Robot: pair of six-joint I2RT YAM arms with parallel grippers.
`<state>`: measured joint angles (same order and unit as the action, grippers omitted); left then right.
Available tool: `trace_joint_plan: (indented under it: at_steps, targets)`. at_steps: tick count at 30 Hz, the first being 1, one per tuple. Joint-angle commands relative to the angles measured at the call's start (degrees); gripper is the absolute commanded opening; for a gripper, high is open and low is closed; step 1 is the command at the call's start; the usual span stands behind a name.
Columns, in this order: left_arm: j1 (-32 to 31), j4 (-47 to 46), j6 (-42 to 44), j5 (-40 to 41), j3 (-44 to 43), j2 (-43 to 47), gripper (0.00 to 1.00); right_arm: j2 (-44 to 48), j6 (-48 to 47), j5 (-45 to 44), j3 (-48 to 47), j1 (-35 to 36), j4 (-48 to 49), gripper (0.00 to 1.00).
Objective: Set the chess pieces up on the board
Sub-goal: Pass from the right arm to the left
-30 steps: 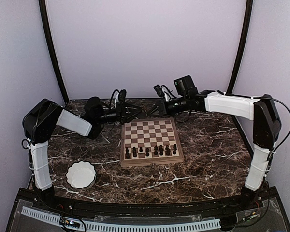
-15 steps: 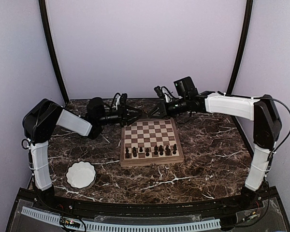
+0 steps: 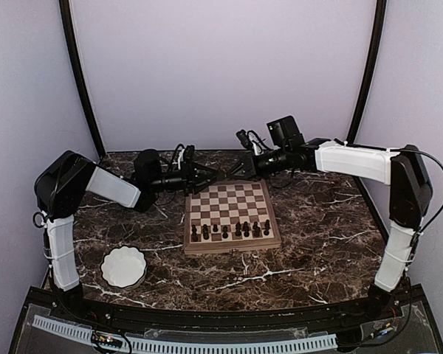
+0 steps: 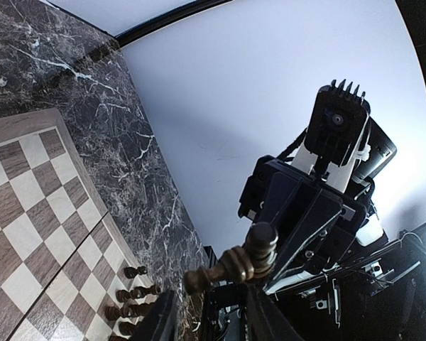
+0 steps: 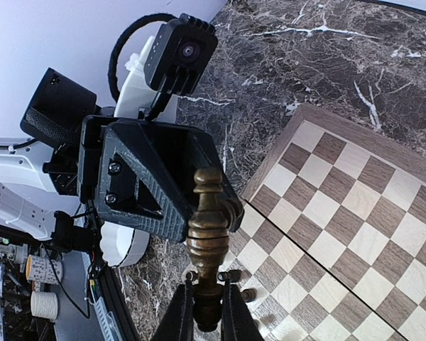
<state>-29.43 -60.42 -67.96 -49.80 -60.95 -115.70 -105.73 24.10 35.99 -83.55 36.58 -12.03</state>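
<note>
Our right gripper [image 5: 208,302] pinches the foot of one brown chess piece [image 5: 207,227], up in the air past the far edge of the board [image 3: 232,245]. Our left gripper [image 4: 213,295] faces it, jaws a little apart, right by the piece. The other chess pieces [image 3: 236,230] stand along the near edge of the board.
</note>
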Motion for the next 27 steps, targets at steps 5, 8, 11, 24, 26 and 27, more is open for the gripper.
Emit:
trace_joint_plan:
  at_steps: [5,8,11,24,26,27]
  targets:
    - [-0.2,-2.5,0.0,-0.1,-2.1,1.5,0.51,1.8,0.2,1.2,0.3,-0.3,2.2,0.03]
    - [-0.2,-2.3,0.3,0.0,-2.7,1.4,0.56,1.6,0.5,1.9,0.2,-0.3,2.2,0.03]
    - [-0.2,-3.0,0.0,-0.2,-3.4,0.9,0.58,1.5,0.9,2.3,0.2,-0.3,2.4,0.03]
    - [-0.1,-9.8,-4.2,-2.3,-3.6,-0.3,0.44,1.3,1.0,0.9,-0.2,-1.0,2.2,0.03]
    - [-0.1,-10.4,-4.7,-2.5,-3.4,-0.3,0.38,1.2,1.1,0.4,-0.1,-1.1,2.2,0.03]
    - [-0.1,-10.6,-4.8,-2.4,-3.3,-0.4,0.38,1.2,1.2,0.3,0.0,-1.2,2.3,0.03]
